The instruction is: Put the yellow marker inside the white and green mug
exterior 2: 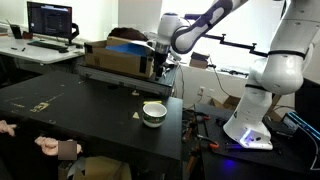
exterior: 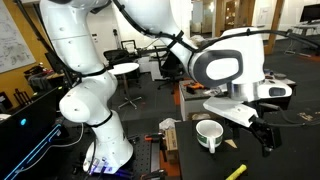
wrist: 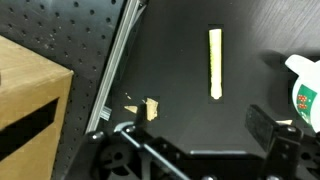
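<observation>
Wrist view: the gripper (wrist: pixel 195 128) has its jaws spread wide with nothing between them, above the black table (wrist: pixel 180 50). The yellow marker (wrist: pixel 215 63) lies flat beyond the fingertips, apart from them. The white and green mug (wrist: pixel 305 90) stands near the marker at the frame's right edge. A tan scrap (wrist: pixel 150 108) and a cardboard box (wrist: pixel 30 100) lie to the other side. In an exterior view the marker (exterior: pixel 236 172) lies near the upright mug (exterior: pixel 208 134), below the gripper (exterior: pixel 262 138). In an exterior view the mug (exterior 2: pixel 153 112) shows, and I can make out the marker.

Matt black table (wrist: pixel 185 60); glossy white mug (exterior: pixel 206 139); matt tan cardboard box (wrist: pixel 30 95); smooth, glossy white arm (exterior: pixel 82 48).
</observation>
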{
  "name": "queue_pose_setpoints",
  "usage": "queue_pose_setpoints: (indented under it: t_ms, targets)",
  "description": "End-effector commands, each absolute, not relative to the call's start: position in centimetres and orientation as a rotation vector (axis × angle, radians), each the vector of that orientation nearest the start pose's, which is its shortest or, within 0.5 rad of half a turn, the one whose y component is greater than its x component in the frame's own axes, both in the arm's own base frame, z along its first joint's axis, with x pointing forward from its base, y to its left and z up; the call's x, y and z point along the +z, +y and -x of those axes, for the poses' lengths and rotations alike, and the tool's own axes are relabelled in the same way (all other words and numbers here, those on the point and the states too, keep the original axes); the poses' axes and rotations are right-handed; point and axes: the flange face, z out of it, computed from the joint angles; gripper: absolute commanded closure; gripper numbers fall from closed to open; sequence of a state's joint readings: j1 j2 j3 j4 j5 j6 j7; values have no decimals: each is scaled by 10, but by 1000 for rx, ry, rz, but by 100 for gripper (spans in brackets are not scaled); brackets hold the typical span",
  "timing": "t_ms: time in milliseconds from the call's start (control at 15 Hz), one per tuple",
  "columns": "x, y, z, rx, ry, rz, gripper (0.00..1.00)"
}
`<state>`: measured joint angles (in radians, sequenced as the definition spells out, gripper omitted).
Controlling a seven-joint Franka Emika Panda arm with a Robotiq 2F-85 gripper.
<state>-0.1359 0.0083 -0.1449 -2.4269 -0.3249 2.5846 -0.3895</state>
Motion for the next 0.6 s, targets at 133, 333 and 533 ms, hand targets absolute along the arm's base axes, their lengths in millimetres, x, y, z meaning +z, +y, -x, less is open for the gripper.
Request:
queue_pose_setpoints:
  t_ms: [133, 333, 533]
  targets:
    - [285, -113, -507, -12, -659, 3270, 0]
    - [266, -107, -504, 59, -641, 3273, 0]
    - [253, -104, -499, 111, -607, 3262, 0]
